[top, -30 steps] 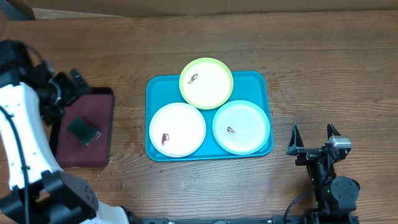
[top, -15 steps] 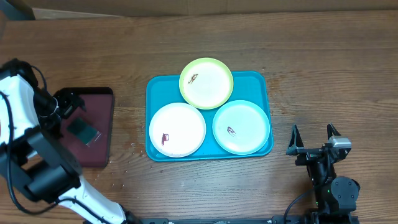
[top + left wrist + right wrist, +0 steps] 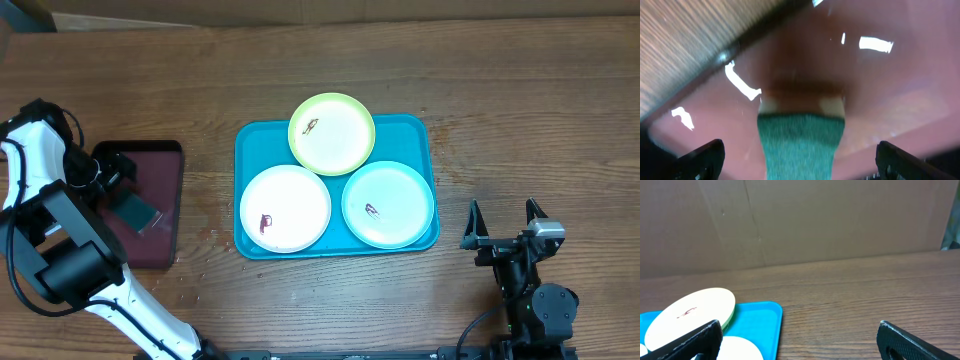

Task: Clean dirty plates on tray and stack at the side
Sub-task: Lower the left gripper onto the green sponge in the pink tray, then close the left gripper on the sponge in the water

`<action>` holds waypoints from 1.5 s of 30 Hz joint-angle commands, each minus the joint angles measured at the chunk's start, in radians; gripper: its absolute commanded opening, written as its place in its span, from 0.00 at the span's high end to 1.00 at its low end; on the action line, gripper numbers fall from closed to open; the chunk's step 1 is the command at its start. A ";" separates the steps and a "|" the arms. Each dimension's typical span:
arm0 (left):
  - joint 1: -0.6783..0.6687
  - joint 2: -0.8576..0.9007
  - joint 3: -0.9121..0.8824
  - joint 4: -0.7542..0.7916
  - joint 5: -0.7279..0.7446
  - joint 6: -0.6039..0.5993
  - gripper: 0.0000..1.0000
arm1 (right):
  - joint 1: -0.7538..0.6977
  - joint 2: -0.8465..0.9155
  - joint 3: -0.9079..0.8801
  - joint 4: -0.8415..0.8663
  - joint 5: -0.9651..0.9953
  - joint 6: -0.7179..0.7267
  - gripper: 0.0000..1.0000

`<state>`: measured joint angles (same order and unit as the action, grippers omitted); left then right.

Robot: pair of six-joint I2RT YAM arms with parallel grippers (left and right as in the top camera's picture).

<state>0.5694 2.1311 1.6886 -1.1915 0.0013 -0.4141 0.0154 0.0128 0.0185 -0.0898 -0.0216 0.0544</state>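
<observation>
Looking from its wrist, the released left hand [image 3: 800,159] straddles a sponge [image 3: 800,142] whose tan layer overhead hides.

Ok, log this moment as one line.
left hand: open, aimed at sponge on maroon tray | right hand: open, empty | yellow-green plate, white plate, mint plate: smeared, on blue tray

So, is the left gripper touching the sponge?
Apart. The left wrist view shows the sponge lying between the fingers of the open left gripper, with bare red tray visible on each side.
</observation>
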 commanded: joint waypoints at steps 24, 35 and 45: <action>-0.009 0.011 -0.197 0.144 0.018 -0.002 0.00 | 0.002 -0.010 -0.010 0.006 0.006 -0.003 0.00; -0.012 0.011 -0.197 -0.006 0.078 -0.002 0.06 | 0.002 -0.010 -0.010 0.006 0.006 -0.003 0.00; -0.013 0.011 -0.197 0.000 0.076 -0.005 0.95 | 0.002 -0.010 -0.010 0.006 0.006 -0.003 0.00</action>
<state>0.5629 2.1323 1.4979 -1.2007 0.0746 -0.4164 0.0154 0.0128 0.0185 -0.0895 -0.0216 0.0547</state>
